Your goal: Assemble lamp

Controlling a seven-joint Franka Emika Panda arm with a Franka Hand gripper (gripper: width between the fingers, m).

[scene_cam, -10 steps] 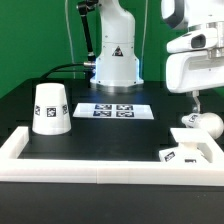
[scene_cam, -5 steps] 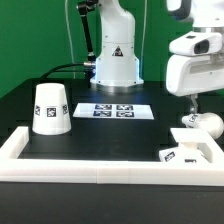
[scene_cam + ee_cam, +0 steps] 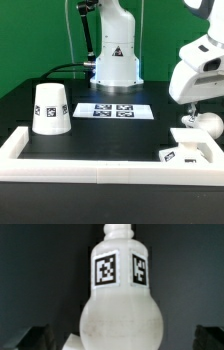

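Observation:
The white bulb (image 3: 205, 122) lies on the table at the exterior view's right, its neck pointing away from the round end. In the wrist view the bulb (image 3: 120, 297) fills the picture and shows two square tags. My gripper (image 3: 191, 102) hangs tilted just above it, open, with a dark finger (image 3: 33, 337) on each side of the round end and not touching it. The flat square base (image 3: 186, 153) lies in front of the bulb. The tapered shade (image 3: 50, 108) stands mouth down at the exterior view's left.
The marker board (image 3: 120, 110) lies before the robot's pedestal (image 3: 116, 60). A white rail-like frame (image 3: 90, 165) runs along the table's front and up both sides, close to the base.
My hand has tilted and shifted slightly down over the bulb. The bulb, base and shade have not moved.

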